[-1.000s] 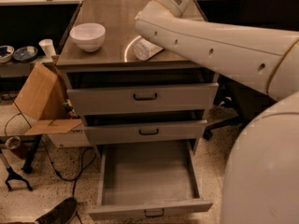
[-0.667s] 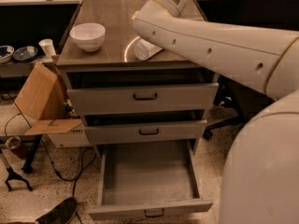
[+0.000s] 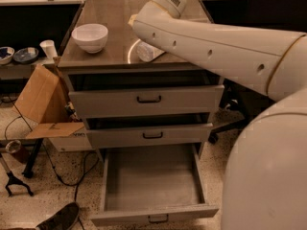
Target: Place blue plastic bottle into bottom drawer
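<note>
The blue plastic bottle (image 3: 145,51) lies on the cabinet top, just behind its front edge; only its pale end shows under my arm. My white arm (image 3: 206,42) reaches in from the right across the cabinet top. My gripper (image 3: 132,19) is almost wholly hidden behind the arm, above and just behind the bottle; only a small tan piece shows at the arm's left edge. The bottom drawer (image 3: 153,213) is pulled fully out and nothing shows inside it.
A white bowl (image 3: 89,36) stands on the cabinet top at the left. The top drawer (image 3: 146,100) and middle drawer (image 3: 151,136) stand slightly out. An open cardboard box (image 3: 43,104), cables and a shoe (image 3: 60,218) are on the floor at the left.
My arm has shifted slightly to the left over the cabinet top. The bottle, bowl and drawers have not moved.
</note>
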